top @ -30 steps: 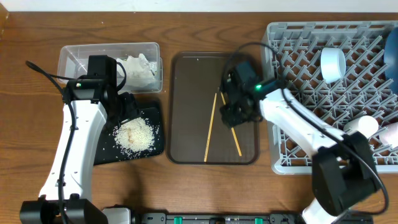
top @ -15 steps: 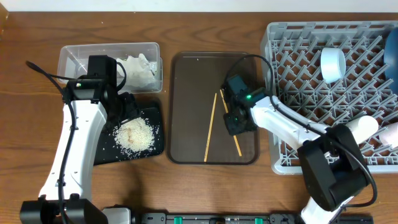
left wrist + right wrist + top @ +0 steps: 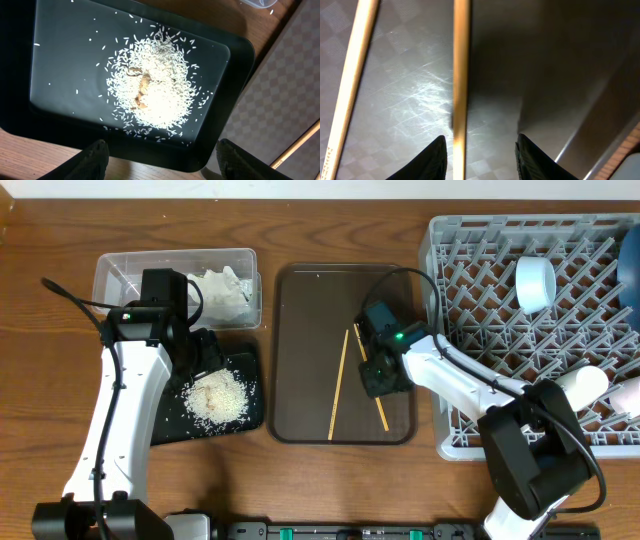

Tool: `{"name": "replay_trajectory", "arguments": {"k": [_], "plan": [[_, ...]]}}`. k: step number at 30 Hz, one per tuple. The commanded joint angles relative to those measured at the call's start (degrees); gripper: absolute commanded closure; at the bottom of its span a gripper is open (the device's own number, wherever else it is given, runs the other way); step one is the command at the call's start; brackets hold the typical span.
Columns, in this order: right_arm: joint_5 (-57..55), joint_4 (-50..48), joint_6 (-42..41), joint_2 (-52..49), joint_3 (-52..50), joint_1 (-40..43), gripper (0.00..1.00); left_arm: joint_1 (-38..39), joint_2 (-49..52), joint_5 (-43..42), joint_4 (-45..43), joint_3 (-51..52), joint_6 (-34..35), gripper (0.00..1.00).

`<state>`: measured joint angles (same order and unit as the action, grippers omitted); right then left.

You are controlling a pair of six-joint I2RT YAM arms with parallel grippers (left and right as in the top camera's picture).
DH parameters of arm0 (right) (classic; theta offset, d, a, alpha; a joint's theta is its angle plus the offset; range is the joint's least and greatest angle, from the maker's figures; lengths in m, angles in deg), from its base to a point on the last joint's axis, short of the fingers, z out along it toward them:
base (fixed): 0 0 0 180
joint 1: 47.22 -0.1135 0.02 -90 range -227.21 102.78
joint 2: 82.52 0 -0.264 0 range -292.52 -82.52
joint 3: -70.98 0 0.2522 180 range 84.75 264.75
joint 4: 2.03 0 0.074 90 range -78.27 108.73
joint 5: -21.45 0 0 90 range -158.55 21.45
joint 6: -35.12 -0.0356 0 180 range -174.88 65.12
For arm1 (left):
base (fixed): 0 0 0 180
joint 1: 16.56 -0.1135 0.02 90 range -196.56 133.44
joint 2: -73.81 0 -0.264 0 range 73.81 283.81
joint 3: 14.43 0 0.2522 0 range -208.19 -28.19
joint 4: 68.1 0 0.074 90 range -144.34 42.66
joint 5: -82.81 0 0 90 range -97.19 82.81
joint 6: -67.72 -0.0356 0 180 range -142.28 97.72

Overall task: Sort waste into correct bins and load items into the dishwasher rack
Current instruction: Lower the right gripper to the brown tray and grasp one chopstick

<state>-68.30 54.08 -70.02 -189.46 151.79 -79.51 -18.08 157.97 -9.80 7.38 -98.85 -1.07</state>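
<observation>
The right hand (image 3: 480,147) is set low over the brown tray (image 3: 300,310) at the middle of the desk, its jaws part open astride one chopstick (image 3: 461,70), which is not yet pinched and lies off-centre in the gap. Were the jaws shut so, the stick could be rolled aside or knocked against the second chopstick (image 3: 350,85) near it, and a weak pinch could let it be dropped short of the rack (image 3: 480,290) at the desk's right edge. The left hand (image 3: 164,155) is held wide open and empty above the rice (image 3: 155,95) on the black tray (image 3: 60,60) near the left edge.
</observation>
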Motion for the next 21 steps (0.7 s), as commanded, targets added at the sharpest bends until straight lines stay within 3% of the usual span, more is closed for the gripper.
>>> {"name": "replay_trajectory", "arguments": {"k": [1, 21], "plan": [[-1.84, -0.15, -1.75, -1.03, -0.44, -1.86, 0.57, -0.28, -0.66, 0.28, 0.35, 0.33, 0.55, 0.28], [-2.8, -0.13, -4.57, -4.87, -0.48, -2.29, 0.56, -0.28, -0.66, 0.28, 0.35, 0.33, 0.55, 0.28]]}}
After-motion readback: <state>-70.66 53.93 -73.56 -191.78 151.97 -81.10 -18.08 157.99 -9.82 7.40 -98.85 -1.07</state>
